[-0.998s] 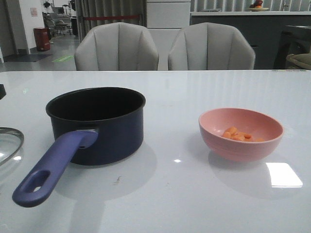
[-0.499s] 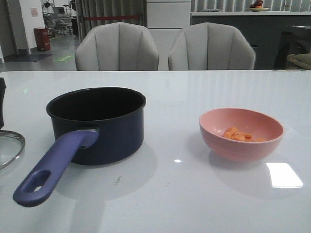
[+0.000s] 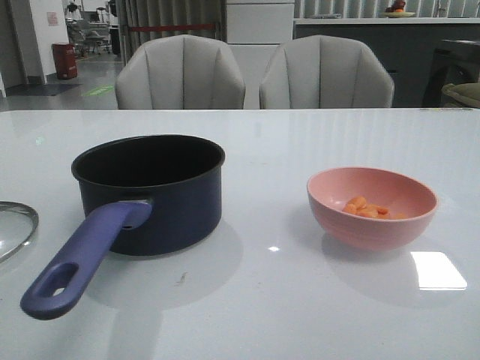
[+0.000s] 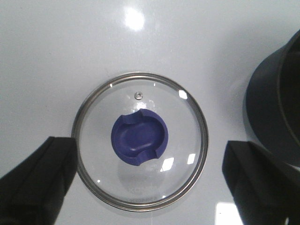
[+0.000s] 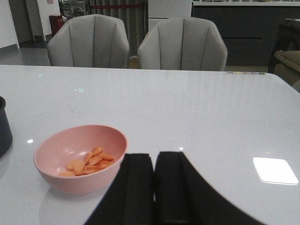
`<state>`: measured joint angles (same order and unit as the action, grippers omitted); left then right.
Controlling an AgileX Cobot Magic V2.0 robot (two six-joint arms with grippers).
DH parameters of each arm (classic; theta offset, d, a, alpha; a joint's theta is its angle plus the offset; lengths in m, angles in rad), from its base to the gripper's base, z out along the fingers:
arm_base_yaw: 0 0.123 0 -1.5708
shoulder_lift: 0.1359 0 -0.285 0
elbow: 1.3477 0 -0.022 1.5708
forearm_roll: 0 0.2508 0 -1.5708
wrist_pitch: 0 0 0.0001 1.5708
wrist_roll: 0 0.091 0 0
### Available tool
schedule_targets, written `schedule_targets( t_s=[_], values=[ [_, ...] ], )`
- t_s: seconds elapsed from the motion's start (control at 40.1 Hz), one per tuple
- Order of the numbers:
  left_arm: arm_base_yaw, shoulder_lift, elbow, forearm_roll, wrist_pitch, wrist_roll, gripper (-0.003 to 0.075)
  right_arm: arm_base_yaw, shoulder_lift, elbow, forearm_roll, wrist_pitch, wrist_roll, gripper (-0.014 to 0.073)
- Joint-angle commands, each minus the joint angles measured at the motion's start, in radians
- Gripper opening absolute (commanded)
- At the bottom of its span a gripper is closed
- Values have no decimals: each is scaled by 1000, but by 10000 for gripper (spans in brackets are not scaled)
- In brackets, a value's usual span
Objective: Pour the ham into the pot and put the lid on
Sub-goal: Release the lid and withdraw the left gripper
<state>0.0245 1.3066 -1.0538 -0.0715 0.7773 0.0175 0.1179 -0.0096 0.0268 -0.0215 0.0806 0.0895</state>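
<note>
The pot [image 3: 154,191] stood on the left side of the surface [image 3: 300,300], its handle [image 3: 79,262] reaching toward the front. The lid [image 3: 15,229] lay flat just left of the pot. The bowl [image 3: 371,208] sat well apart on the right, with the ham [image 3: 365,208] inside. Two chairs [image 3: 255,75] stood behind the surface.

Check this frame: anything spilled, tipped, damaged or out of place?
Nothing stands out. The pot stands upright, the ham is all inside the pink bowl, and the lid lies flat, knob up, beside the pot. No spills show on the table.
</note>
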Motion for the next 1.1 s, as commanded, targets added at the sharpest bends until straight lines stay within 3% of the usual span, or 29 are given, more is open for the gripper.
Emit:
schedule_targets(
  t_s=[0.0, 0.274, 0.499, 0.873, 1.073],
  values=[
    [-5, -183, 71, -10, -155, 4, 636, 0, -21, -5, -13, -81, -4, 148],
    [-44, -656, 365, -10, -374, 4, 636, 0, -21, -5, -13, -81, -4, 148],
    [-122, -943, 556, 22, -351, 4, 636, 0, -21, -5, -13, -81, -4, 148],
    [-303, -1085, 645, 72, -361, 4, 636, 0, -20, -5, -13, -81, -4, 148],
    [-321, -1112, 645, 78, -349, 0, 636, 0, -20, -5, -13, -81, -4, 148]
  ],
)
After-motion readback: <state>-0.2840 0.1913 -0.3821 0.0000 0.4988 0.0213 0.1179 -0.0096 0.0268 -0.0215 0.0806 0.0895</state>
